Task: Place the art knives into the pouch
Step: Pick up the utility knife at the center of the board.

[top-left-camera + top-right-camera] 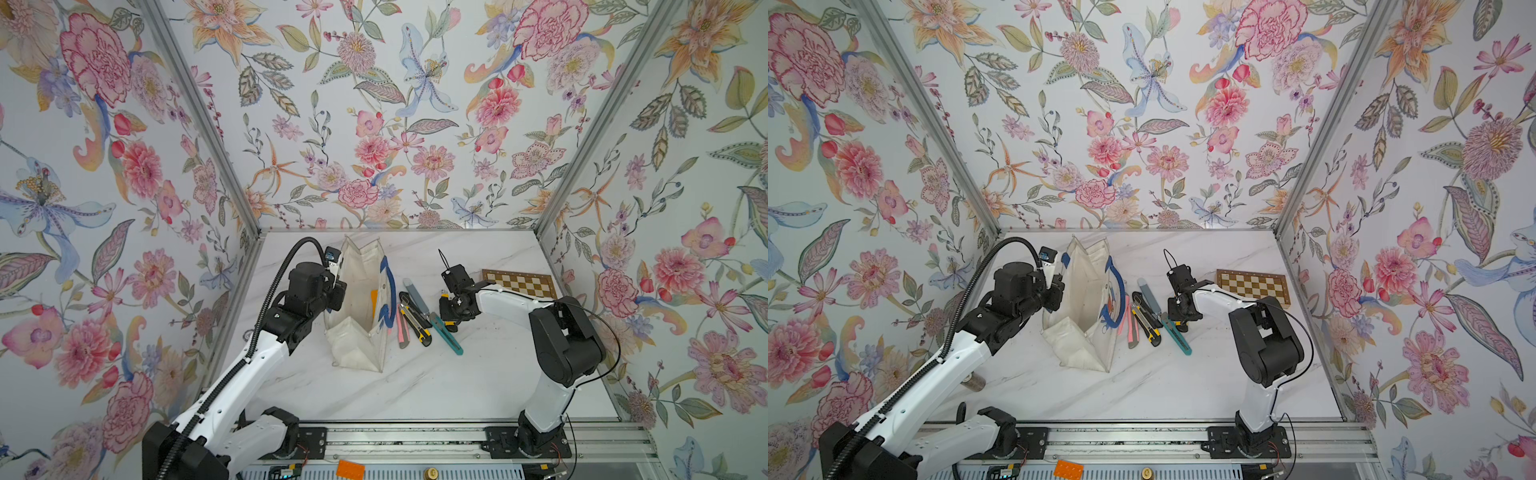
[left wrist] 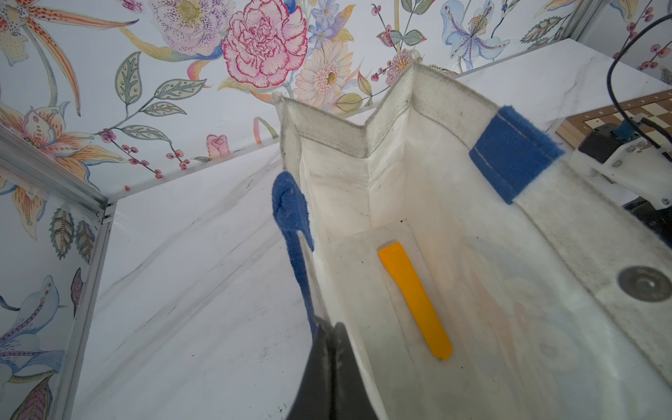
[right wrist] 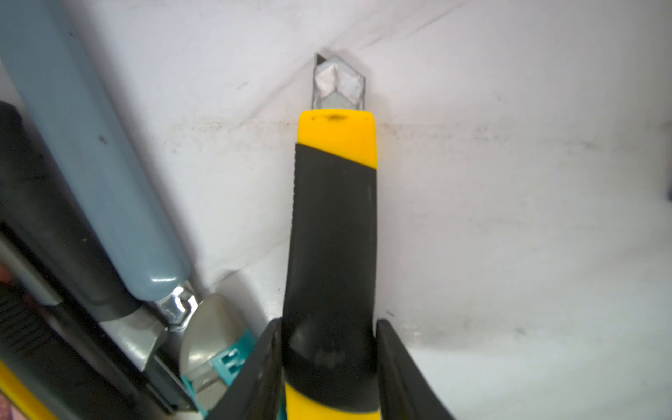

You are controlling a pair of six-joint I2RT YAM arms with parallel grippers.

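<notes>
Right jaws clasp the yellow-black knife (image 3: 332, 254); left jaws pinch the pouch (image 2: 400, 174).

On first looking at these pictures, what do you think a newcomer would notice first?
The loud floral wallpaper on the walls dominates. On the marble table, the left gripper pinches the off-white pouch by its rim, an orange tool lying inside. Beside a row of knives, the right gripper straddles a yellow-and-black knife.

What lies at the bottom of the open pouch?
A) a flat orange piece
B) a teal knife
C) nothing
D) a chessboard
A: the left wrist view looks into the pouch and shows a flat orange piece lying on its floor.
</notes>
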